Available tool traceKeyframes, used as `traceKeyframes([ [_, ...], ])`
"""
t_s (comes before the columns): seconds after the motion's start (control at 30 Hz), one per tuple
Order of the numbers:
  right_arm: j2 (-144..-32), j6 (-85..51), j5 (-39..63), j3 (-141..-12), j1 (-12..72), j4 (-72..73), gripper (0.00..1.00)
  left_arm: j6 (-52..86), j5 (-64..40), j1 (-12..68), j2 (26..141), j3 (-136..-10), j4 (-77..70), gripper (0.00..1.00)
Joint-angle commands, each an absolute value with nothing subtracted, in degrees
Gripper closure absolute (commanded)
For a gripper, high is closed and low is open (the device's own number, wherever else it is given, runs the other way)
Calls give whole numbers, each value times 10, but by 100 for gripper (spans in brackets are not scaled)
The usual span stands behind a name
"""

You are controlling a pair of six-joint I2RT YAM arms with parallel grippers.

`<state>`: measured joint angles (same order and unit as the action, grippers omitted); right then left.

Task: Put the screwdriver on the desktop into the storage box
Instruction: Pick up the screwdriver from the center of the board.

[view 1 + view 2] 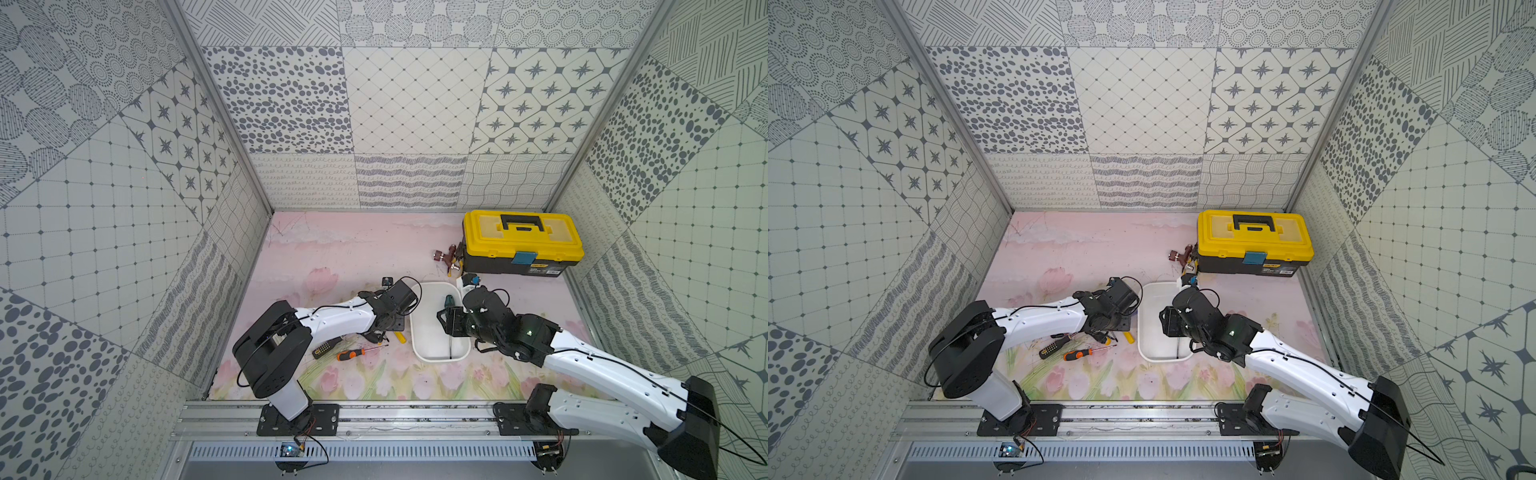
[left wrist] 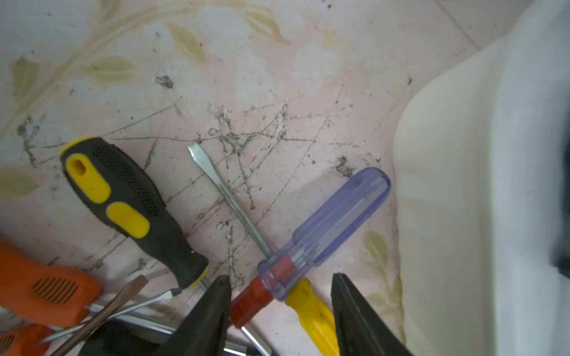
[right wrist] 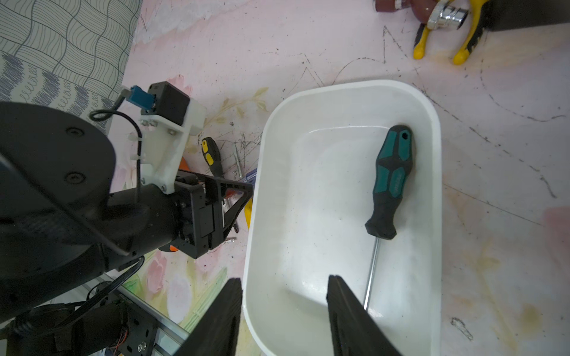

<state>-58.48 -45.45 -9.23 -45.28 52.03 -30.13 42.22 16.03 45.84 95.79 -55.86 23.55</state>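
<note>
Several screwdrivers lie crossed on the desktop (image 1: 332,257), left of the white storage box (image 1: 432,332). In the left wrist view they are a clear purple-handled one with a red collar (image 2: 333,222), a black-and-yellow one (image 2: 132,200), a yellow-handled one (image 2: 311,311) and orange ones (image 2: 46,289). My left gripper (image 2: 281,277) hangs open low over this pile. Its jaws straddle the red collar and the yellow handle, and the collar sits close to one finger. My right gripper (image 3: 284,279) is open and empty over the storage box (image 3: 271,123). A green-and-black screwdriver (image 3: 391,172) lies inside the box.
A yellow-lidded black toolbox (image 1: 521,243) stands at the back right. Yellow-handled pliers and a chrome and brown fitting (image 3: 444,18) lie beside it. Patterned walls close in three sides. An aluminium rail (image 1: 415,415) carries both arm bases along the front edge.
</note>
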Motion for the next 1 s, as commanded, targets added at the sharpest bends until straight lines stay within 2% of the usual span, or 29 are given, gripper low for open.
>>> traceKeyframes([
  [0.0, -575, -459, -88, -454, 520, -282, 50, 416, 167, 450, 981, -575, 221, 45],
  [0.3, -576, -458, -81, -455, 519, -282, 52, 437, 188, 428, 999, -597, 275, 65],
  [0.47, -578, -458, -77, -458, 520, -281, 52, 441, 182, 419, 1008, -599, 285, 65],
  [0.6, -576, -460, -74, -457, 520, -282, 53, 446, 175, 411, 1011, -596, 285, 71],
  [0.83, -572, -462, -68, -457, 521, -282, 53, 458, 180, 405, 991, -591, 293, 100],
  [0.97, -574, -458, -55, -457, 525, -273, 54, 471, 173, 406, 936, -582, 296, 100],
])
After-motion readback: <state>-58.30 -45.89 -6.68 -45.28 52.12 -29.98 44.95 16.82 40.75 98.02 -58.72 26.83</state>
